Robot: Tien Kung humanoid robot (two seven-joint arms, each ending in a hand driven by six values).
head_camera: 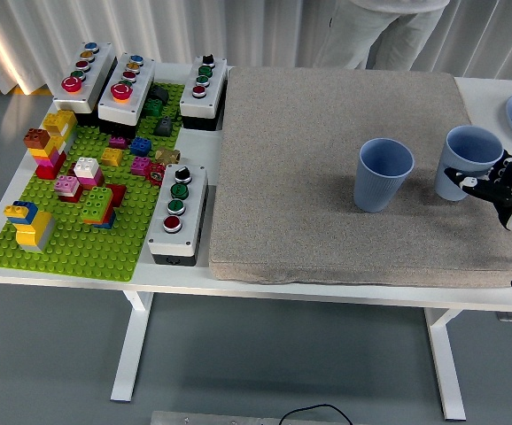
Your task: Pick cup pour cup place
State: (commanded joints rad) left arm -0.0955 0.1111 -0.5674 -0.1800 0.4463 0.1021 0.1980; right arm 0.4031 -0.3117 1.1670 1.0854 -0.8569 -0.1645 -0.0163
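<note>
Fingers [489, 184] of the right hand [497, 186] wrap the near side of a blue cup [468, 161], which is held upright just above the grey mat [327, 142] near its right edge. Left of it, apart, stands a second blue cup [383, 174], upright on the mat.

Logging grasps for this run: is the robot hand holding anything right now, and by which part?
Yes. The right robot hand grips the right-hand blue cup by its side wall, holding it upright just above the grey mat.
</note>
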